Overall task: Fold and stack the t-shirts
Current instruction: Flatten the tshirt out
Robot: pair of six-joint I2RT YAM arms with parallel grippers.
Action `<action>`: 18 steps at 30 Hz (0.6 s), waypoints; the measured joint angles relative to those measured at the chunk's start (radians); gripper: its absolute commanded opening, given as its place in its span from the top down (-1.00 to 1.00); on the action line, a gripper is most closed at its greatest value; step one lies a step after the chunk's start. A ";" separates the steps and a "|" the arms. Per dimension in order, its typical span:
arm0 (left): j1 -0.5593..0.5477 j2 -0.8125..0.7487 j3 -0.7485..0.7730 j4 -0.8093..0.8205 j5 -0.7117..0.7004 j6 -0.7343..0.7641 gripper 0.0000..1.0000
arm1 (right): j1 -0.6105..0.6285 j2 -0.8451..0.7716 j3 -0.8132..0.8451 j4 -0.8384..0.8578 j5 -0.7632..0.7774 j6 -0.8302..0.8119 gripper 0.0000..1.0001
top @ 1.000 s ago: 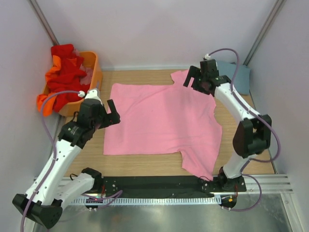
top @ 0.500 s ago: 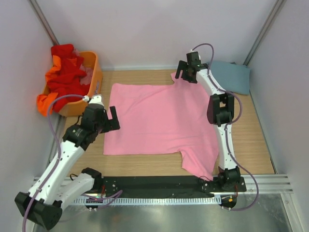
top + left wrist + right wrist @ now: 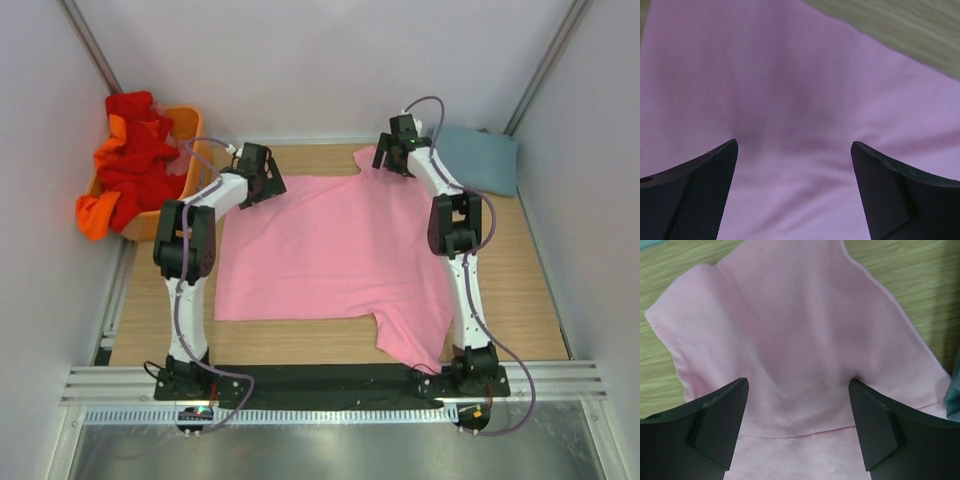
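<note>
**At the shirt's far edge: both hands over the corners**

On the table (image 3: 520, 270) the pink t-shirt (image 3: 330, 250) lies spread flat and unfolded, with one sleeve at the near edge and the far sleeve (image 3: 740, 305) at the back right.

Change over the last second: the left hand (image 3: 270, 188) has swung from beside the shirt's left side up to the far left corner. The right hand (image 3: 387, 162) has come down low over the far sleeve. We read this as the set-up for a first fold, with both far corners to be pinched and drawn toward the near edge. No fold is started yet.

Hands: both have their fingers well apart, with nothing between them but the cloth below.

Views compared: the overhead view gives the layout. It shows the grey-blue shirt (image 3: 480, 155) already set down at the far right, and the red and orange shirts (image 3: 135, 160) heaped in the basket (image 3: 195, 140) at the far left. Only the wrist views show the open fingers straddling cloth. The right one also shows the sleeve's hem stitching and a soft ridge between the fingers. We cannot tell from any view whether the fingertips touch the fabric.
</note>
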 measured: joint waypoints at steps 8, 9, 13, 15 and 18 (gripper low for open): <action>0.077 0.421 0.564 -0.098 0.039 0.002 -0.90 | 0.000 0.087 0.135 0.010 -0.021 0.008 -0.75; 0.084 0.442 0.608 -0.110 0.041 -0.003 -0.90 | 0.000 0.105 0.164 0.016 -0.032 0.014 -0.76; 0.120 0.474 0.666 -0.149 0.063 -0.012 -0.91 | -0.003 0.153 0.225 0.073 -0.073 0.032 -0.77; 0.133 0.474 0.667 -0.150 0.072 -0.021 -0.90 | -0.003 0.173 0.246 0.114 -0.090 0.043 -0.81; 0.149 0.476 0.679 -0.159 0.090 -0.023 -0.90 | -0.003 0.180 0.248 0.147 -0.102 0.052 -0.83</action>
